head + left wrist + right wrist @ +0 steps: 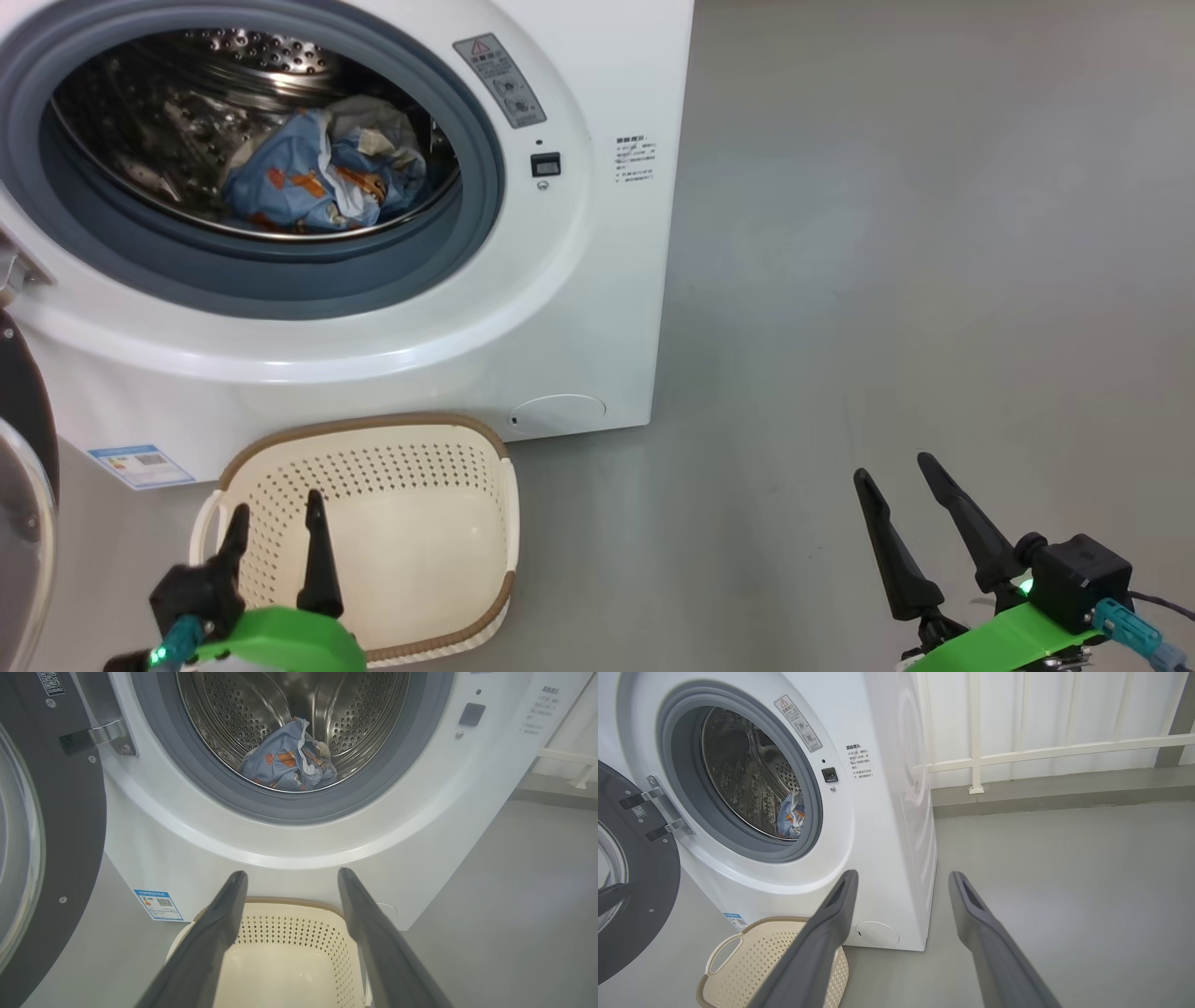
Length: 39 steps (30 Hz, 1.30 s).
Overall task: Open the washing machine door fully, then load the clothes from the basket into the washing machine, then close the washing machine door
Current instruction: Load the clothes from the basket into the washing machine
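Head view: washing machine point(523, 308) fills 10–12 o'clock. Its door point(23, 392) is swung wide open at the 9 o'clock edge, black rim + glass showing. The clothes point(313, 177), blue printed fabric w/ cream bits, lie bunched at the bottom of the steel drum point(252, 51), inside the grey-blue gasket point(280, 271). The basket point(373, 476) sits on the grey floor point(887, 233) at 7 o'clock, just in front of the machine's base, bare cream bottom showing. A blue label point(140, 464) is at its 10 o'clock. L gripper point(277, 502) at 7 o'clock: fingers spread, holding nothing, tips over the basket's near-left part. R gripper point(892, 467) at 4 o'clock: fingers spread too, nothing btwn them, over floor well apart from the basket. R wrist view: white railing point(1041, 751) at 1 o'clock, behind the machine.
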Available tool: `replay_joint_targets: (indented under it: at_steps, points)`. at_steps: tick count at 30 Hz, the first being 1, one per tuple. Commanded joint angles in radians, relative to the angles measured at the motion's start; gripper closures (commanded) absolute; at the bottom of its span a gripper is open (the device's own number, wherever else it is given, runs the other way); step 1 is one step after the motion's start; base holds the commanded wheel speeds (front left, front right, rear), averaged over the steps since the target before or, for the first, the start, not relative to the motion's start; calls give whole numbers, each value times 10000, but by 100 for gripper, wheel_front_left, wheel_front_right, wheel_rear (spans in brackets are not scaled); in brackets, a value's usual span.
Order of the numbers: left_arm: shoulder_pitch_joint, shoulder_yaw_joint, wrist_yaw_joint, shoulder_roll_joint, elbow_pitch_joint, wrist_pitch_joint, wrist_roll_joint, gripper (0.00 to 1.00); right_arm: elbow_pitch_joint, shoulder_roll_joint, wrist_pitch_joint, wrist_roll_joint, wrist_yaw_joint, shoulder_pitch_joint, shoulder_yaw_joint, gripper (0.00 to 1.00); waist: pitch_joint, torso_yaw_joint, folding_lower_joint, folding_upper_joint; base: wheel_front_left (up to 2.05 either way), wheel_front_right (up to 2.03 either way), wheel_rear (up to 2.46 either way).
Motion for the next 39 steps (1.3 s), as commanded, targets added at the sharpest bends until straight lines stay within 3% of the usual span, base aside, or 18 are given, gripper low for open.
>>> replay_joint_targets:
  at_steps: [1, 7, 20, 39]
  points:
    - [236, 376, 62, 179, -652, -64, 123, 0, -275, -62, -48, -151, 16, 69, 140, 0, -42, -19, 0, 0, 0, 0, 0]
    - [1145, 235, 116, 170, -1598, -64, 97, 0, -260, -16, -48, -251, 16, 163, 142, 0, -284, -156, 0, 0, 0, 0, 0]
    - [2769, -143, 657, 167, -3214, -64, -22, 0, -416, 26, -48, -502, 16, 665, -138, 0, -924, -240, 0, 0, 0, 0, 0]
    - [3077, -158, 673, 166, -3613, -65, -43, 0, -452, 52, -48, -562, 16, 890, -130, 0, -1096, -135, 0, 0, 0, 0, 0]
